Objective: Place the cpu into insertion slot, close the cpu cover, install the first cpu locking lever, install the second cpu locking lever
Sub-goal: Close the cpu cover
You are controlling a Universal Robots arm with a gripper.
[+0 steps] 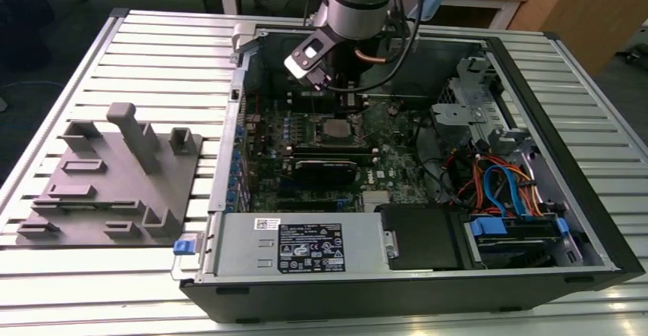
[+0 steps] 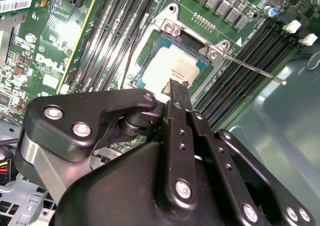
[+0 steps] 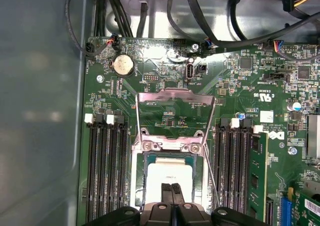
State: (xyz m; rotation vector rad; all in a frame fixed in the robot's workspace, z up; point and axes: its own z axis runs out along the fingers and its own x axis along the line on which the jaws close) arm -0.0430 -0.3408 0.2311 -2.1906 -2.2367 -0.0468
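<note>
The cpu (image 3: pixel 168 182) lies flat in the insertion slot (image 3: pixel 201 186), its silvery top showing in both wrist views (image 2: pixel 170 68). The cpu cover (image 3: pixel 175 97) stands open, tilted back from its hinge, with green board seen through its window. A thin locking lever (image 2: pixel 255 68) sticks out free beside the slot; another thin rod (image 3: pixel 136 117) runs along the cover's side. My gripper (image 3: pixel 171 190) hovers just over the cpu's edge, its two fingers pressed together with nothing between them. In the exterior view the gripper (image 1: pixel 338 93) hangs above the slot (image 1: pixel 335 129).
Long black memory slots (image 3: pixel 105 171) flank the socket on both sides. Cables (image 3: pixel 200 31) cross the board's far edge. The open computer case (image 1: pixel 567 146) holds a power supply (image 1: pixel 303 245) and drive bay (image 1: pixel 511 233). A grey fixture (image 1: pixel 117 177) sits on the table at the exterior view's left.
</note>
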